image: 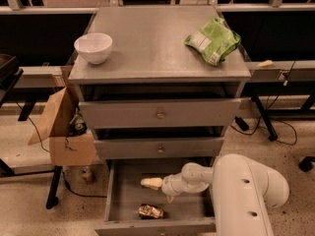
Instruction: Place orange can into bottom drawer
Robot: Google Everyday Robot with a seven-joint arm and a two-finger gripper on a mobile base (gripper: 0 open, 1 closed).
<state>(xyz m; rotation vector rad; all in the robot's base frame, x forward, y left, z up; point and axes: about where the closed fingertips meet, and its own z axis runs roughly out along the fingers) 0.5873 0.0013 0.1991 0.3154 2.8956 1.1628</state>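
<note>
Lying on its side on the drawer floor, the can sat just below the claw, toward the drawer front and clear of it. The claw hung open and empty inside the drawer. Light, thin-walled and slick, the can would probably roll or dent, so a gentle hold across its middle looked best.

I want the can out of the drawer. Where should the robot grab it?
Probably around the middle of the can, coming straight down from above. It lies on its side on the floor of the open bottom drawer, ends pointing roughly left and right, and the drawer walls block a sideways reach. The gripper hangs just behind the can, not touching it.
</note>
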